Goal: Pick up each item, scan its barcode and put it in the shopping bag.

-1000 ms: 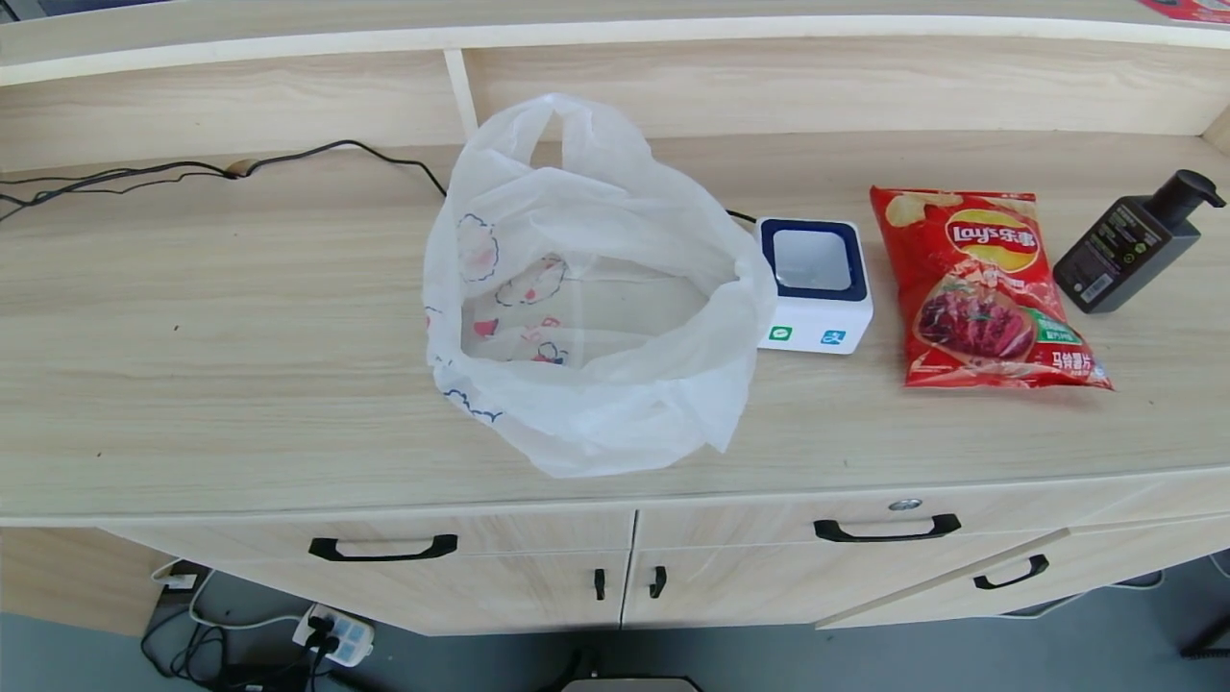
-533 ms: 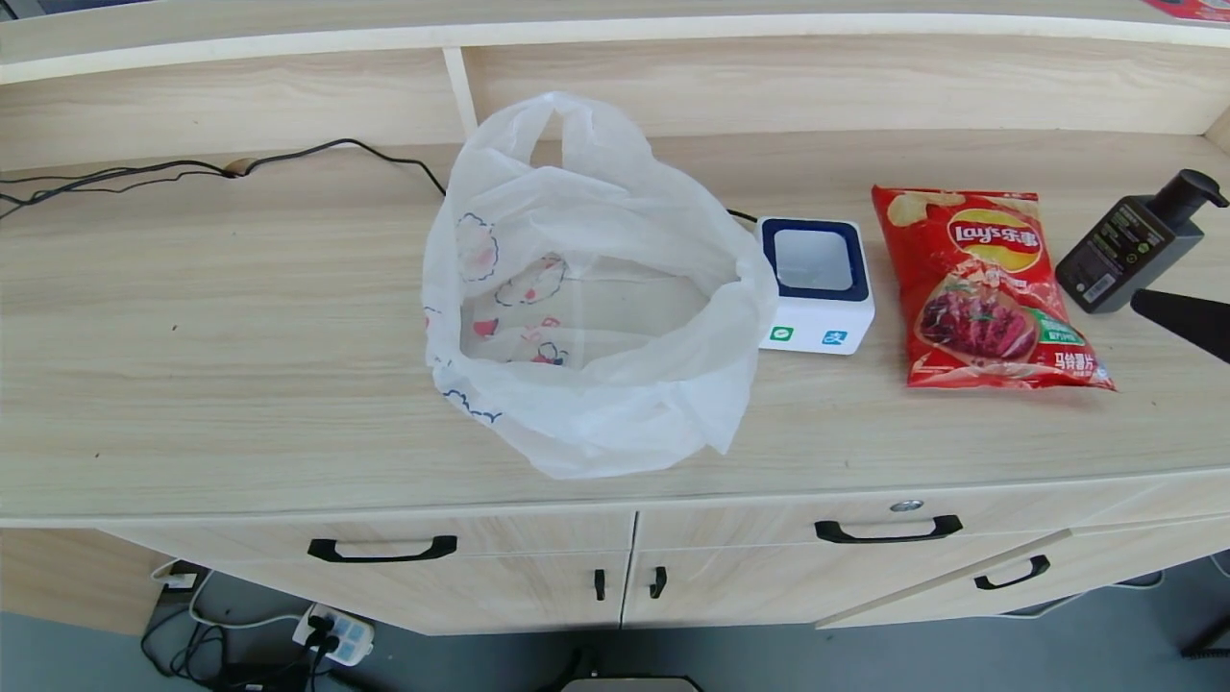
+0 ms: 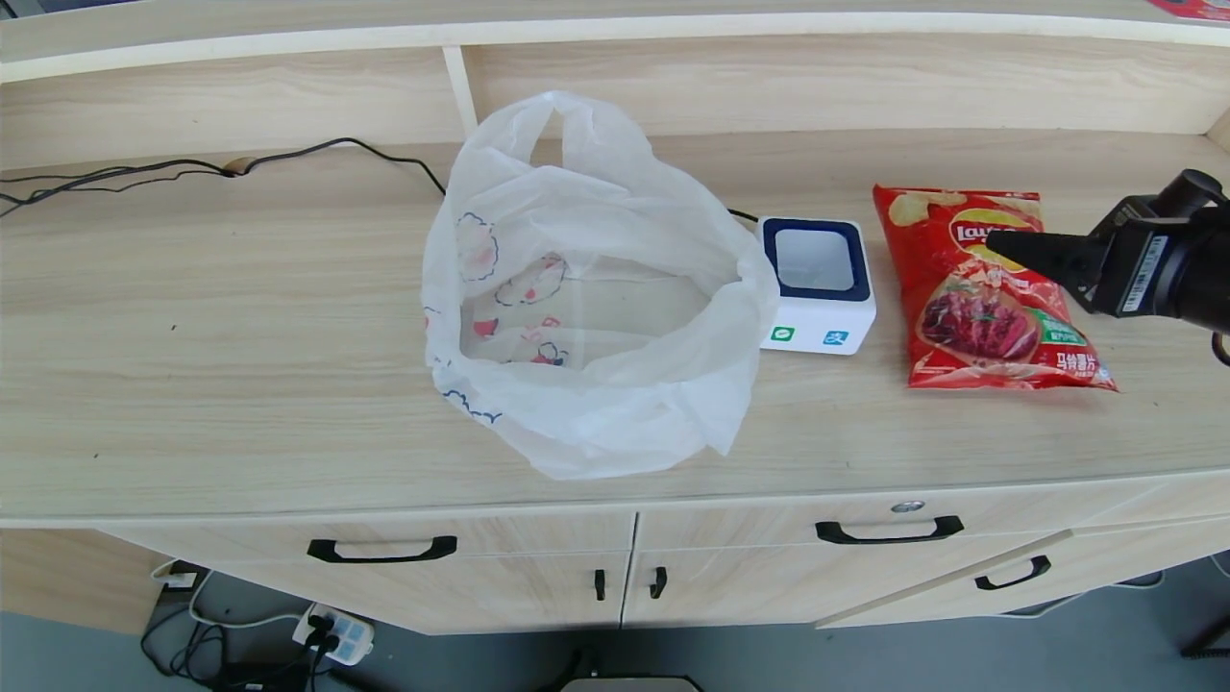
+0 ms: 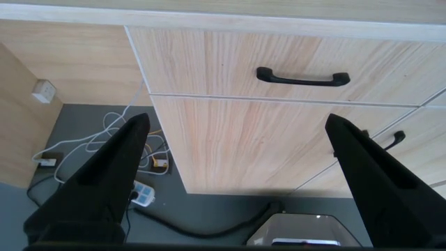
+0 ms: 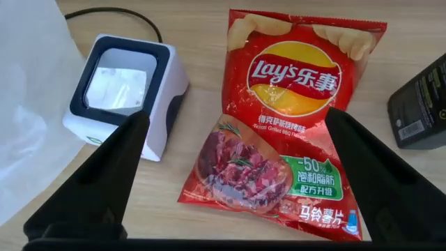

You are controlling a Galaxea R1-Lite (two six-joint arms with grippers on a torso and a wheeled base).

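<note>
A red chips bag (image 3: pixel 971 317) lies flat on the wooden counter, right of the white scanner (image 3: pixel 817 288) with its dark-framed window. My right gripper (image 3: pixel 1019 252) hovers over the chips bag's upper part. In the right wrist view it (image 5: pixel 237 202) is open, its fingers (image 5: pixel 90 195) straddling the chips bag (image 5: pixel 293 97) from above. A dark pump bottle (image 3: pixel 1190 190) stands at the far right, mostly hidden behind the right arm; its body (image 5: pixel 421 104) shows beside the chips. The white shopping bag (image 3: pixel 586 288) stands open left of the scanner. My left gripper (image 4: pixel 237 188) hangs open in front of the counter, facing the cabinet.
Black cables (image 3: pixel 240 165) run along the counter's back left. A raised shelf wall (image 3: pixel 769 86) bounds the counter behind. Drawers with black handles (image 4: pixel 301 78) sit under the counter's front edge. Bare counter stretches left of the shopping bag.
The right arm has come in from the right edge and moved left, now over the chips bag and covering most of the bottle. Bag, scanner and chips stay put.
</note>
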